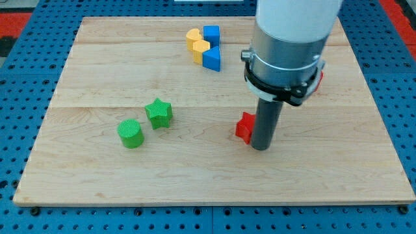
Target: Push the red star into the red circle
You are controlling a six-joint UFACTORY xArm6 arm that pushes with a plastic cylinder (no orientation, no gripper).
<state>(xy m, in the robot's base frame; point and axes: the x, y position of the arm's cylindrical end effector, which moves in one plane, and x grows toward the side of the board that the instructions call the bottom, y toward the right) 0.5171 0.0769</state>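
The table (195,175) is a light wooden board made of several planks with visible grain, and it lies on a blue perforated surface (19,78) that shows on all sides. At the view's top corners, small red areas (13,26) show beyond the blue.

The tool here is only a straight dark rod under a wide grey and white cylinder, so it has nothing to spread or press together. My tip (260,147) stands on the table a little right of the centre. The red star block (245,127) is just at the tip's left side and seems to touch the rod; the rod hides part of it.

A red block (318,80) shows only as a small edge at the right side of the cylinder, behind the arm; I cannot tell its shape.

In the view's left part, a green star block (159,112) and a green round block (130,133) sit near each other. Near the view's top, two yellow blocks (197,45) touch two blue blocks (211,47) in one tight group: a blue cube above and a blue triangular piece below.
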